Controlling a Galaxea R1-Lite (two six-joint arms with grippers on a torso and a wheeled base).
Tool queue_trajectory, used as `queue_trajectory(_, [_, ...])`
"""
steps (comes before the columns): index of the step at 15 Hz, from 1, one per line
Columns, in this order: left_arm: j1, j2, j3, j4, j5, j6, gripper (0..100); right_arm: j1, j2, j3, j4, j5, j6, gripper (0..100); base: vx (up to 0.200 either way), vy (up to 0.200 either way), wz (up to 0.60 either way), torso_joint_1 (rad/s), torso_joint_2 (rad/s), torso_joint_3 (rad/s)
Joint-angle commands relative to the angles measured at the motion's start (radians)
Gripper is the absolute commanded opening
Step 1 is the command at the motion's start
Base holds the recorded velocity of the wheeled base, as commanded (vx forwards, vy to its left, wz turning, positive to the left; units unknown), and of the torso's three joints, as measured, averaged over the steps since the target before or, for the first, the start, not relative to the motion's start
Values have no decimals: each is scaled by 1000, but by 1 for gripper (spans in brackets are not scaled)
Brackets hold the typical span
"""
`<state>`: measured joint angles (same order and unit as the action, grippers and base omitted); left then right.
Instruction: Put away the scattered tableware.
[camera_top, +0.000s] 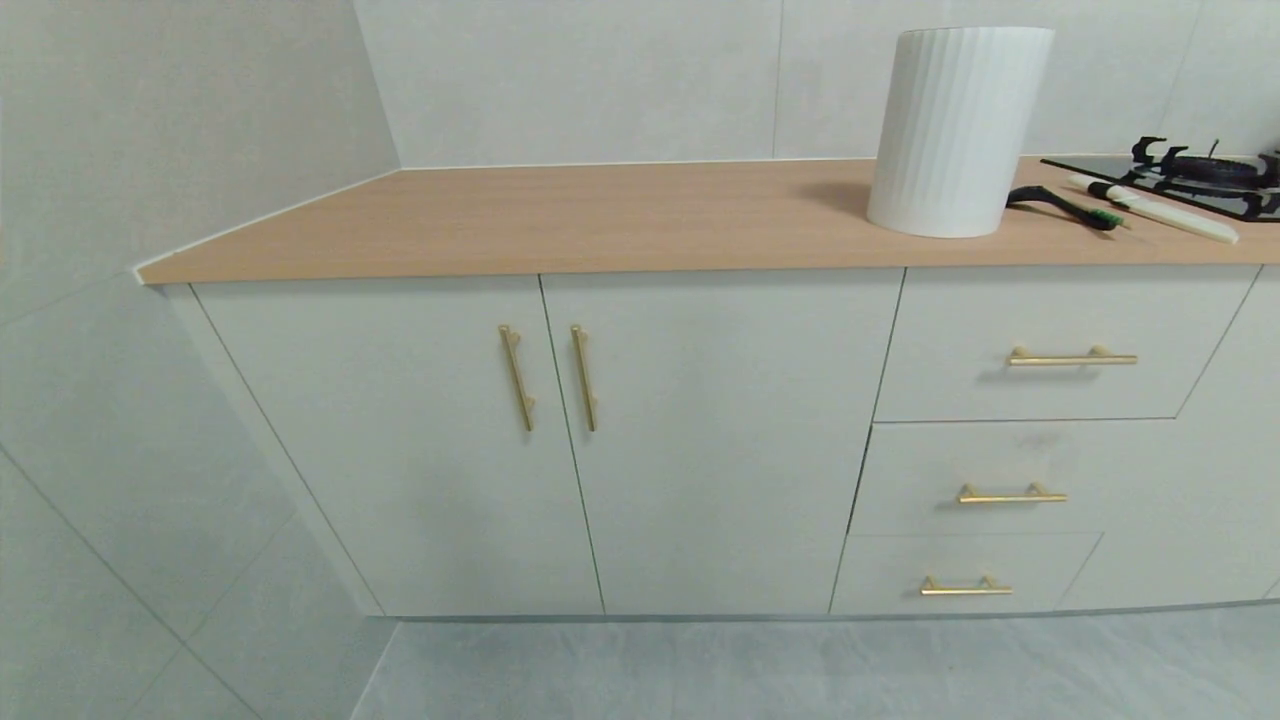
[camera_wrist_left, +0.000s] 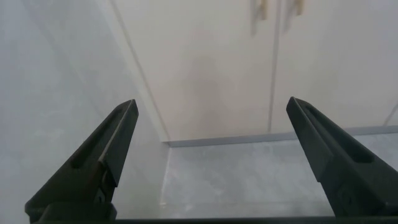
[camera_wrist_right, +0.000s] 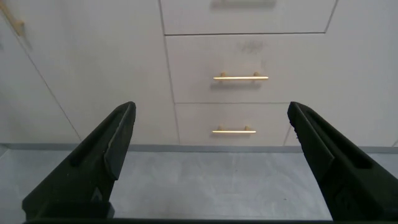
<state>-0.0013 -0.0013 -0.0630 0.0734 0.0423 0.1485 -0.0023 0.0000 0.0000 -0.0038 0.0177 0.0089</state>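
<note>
Left gripper (camera_wrist_left: 211, 102) and right gripper (camera_wrist_right: 211, 106): both empty, fingers spread wide, low before the cabinet (camera_top: 700, 450). Tableware on the counter (camera_top: 600, 215), by the white canister (camera_top: 955, 130): black utensil (camera_top: 1062, 207), white utensil (camera_top: 1160, 212). Advised: shift right, raise one arm above the counter, and close across a handle.

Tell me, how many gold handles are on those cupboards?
5. Two upright handles sit side by side on the cupboard doors; three level handles are on the drawers to the right, one each. More may be hidden past the right edge.
</note>
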Motion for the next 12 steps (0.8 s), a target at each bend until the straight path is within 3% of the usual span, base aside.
queue_trajectory(1, [0, 1, 0, 0, 1, -1, 100, -1, 2, 0, -1, -1, 0, 100, 0, -200, 0, 2, 2, -2])
queue_trajectory(6, [0, 1, 0, -1, 1, -1, 100, -1, 2, 0, -1, -1, 0, 100, 0, -200, 0, 2, 8, 4])
queue_trajectory(12, [0, 1, 0, -1, 7, -3, 100, -1, 2, 0, -1, -1, -1, 100, 0, 0, 0, 0, 0, 0])
